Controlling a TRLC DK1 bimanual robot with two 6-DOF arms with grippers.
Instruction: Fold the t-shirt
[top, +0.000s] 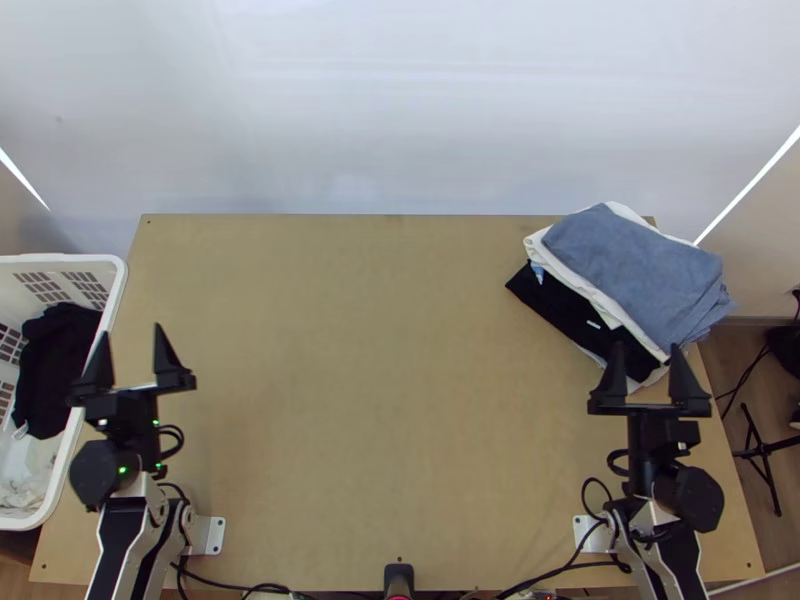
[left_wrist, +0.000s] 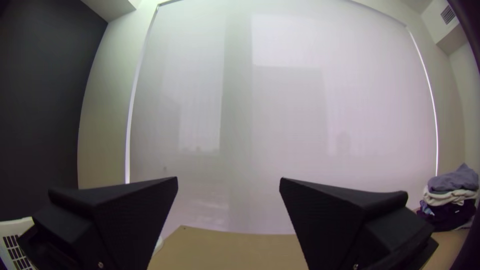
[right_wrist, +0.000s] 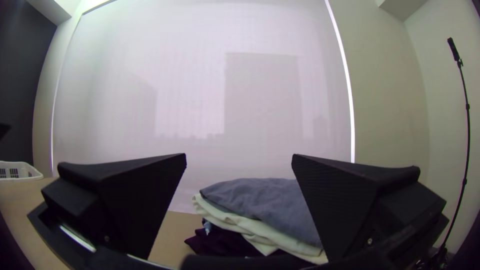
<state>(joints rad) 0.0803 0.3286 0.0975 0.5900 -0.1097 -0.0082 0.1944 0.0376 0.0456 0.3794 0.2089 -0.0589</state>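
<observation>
A stack of folded cloths sits at the table's far right; black cloth lies bunched in the left basket. Which is the t-shirt, I can't tell. Left gripper and right gripper gape wide, holding nothing.

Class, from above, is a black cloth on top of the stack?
No, a blue-grey cloth lies on top, with the black one sticking out lower down.

On the top view's left side a black cloth lies bunched in the white basket; at right, a neat stack of folded cloths, blue-grey over white over black, on the surface
</observation>
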